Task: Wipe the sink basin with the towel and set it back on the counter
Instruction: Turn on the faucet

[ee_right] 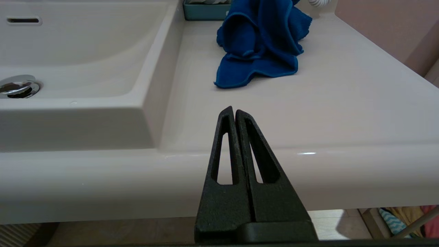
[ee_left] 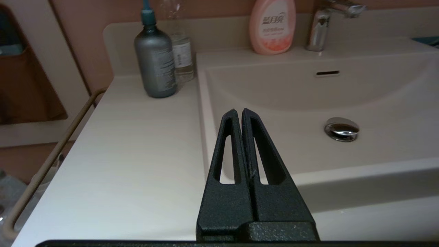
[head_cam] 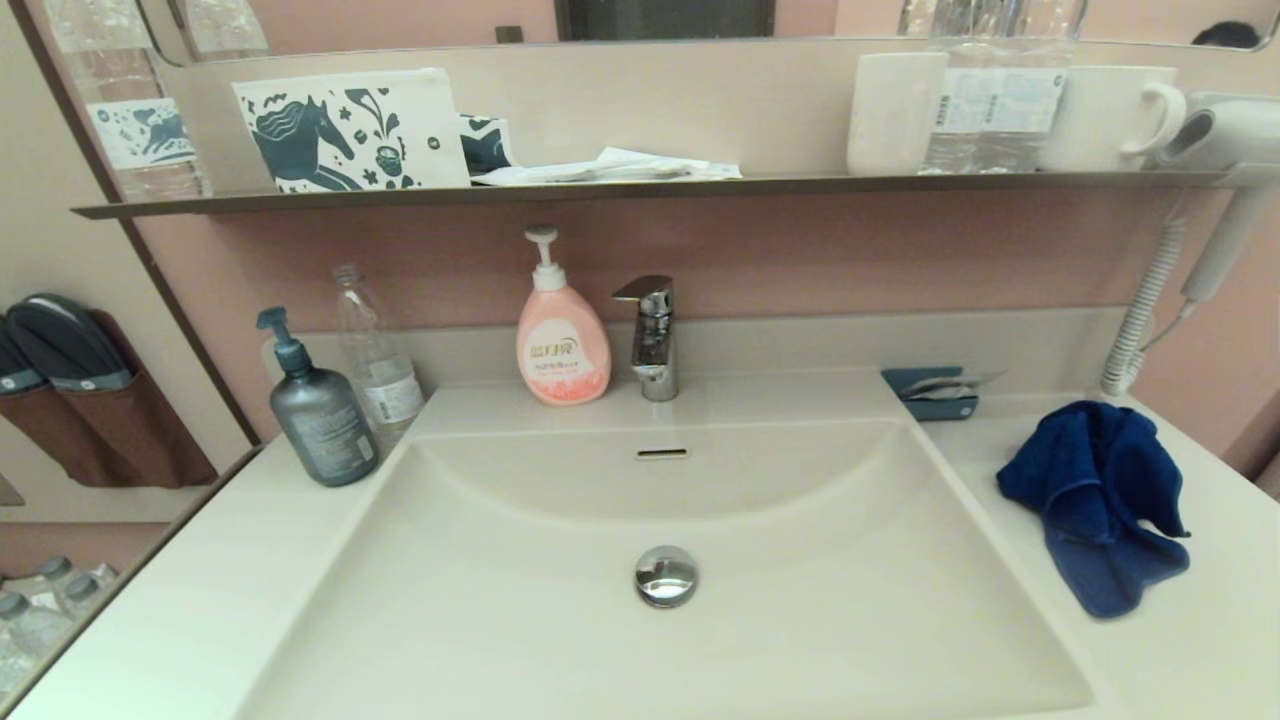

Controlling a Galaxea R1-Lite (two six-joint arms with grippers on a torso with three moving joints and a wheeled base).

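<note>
Towel point(head_cam: 1095, 505): one, rumpled on the counter point(head_cam: 1180, 640) right of the sink basin point(head_cam: 520, 620), near the teal tray point(head_cam: 930, 395).
Right gripper point(ee_right: 234, 110): I see it pressed shut, empty, low before the counter's front edge.
Left gripper point(ee_left: 238, 112): likewise shut, empty, moving by the basin's left rim.
Risk: closed fingers would shove the towel toward the tray — I judge they must open first.
Risk: a shallow pinch may drop it.
Count: one drain plug point(head_cam: 665, 575), one faucet point(head_cam: 652, 335), three bottles.

Off-white counter point(head_cam: 180, 620), blue towel point(head_cam: 1095, 500), teal tray point(head_cam: 935, 395), 3 bottles
</note>
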